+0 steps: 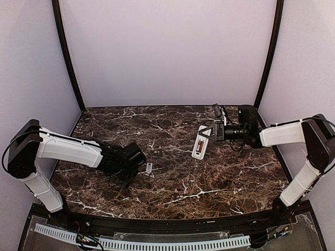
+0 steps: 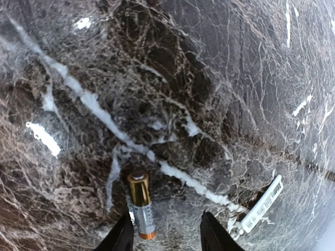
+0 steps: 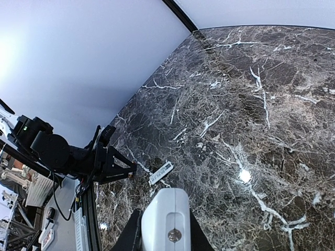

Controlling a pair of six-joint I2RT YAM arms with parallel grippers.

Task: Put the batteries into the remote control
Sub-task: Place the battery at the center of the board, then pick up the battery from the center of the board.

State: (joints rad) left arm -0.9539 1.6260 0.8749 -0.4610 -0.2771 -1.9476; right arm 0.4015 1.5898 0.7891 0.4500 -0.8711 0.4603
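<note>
The remote control (image 1: 200,142) is a slim white bar held off the marble at the right, its back with the dark reddish recess facing up. My right gripper (image 1: 208,134) is shut on one end of it. The right wrist view shows its rounded white end (image 3: 166,217) clamped between my fingers (image 3: 131,232). At the front left, my left gripper (image 2: 165,218) hangs just over the table with its jaws apart. A gold and silver battery (image 2: 140,205) lies right beside the left finger (image 2: 121,236); the other finger stands clear of it.
A small flat white plastic piece (image 2: 261,204) lies on the dark marble table (image 1: 172,188) just right of my left gripper (image 1: 128,175), also visible as a white piece (image 3: 160,173) from the right wrist. Pale walls enclose the back and both sides.
</note>
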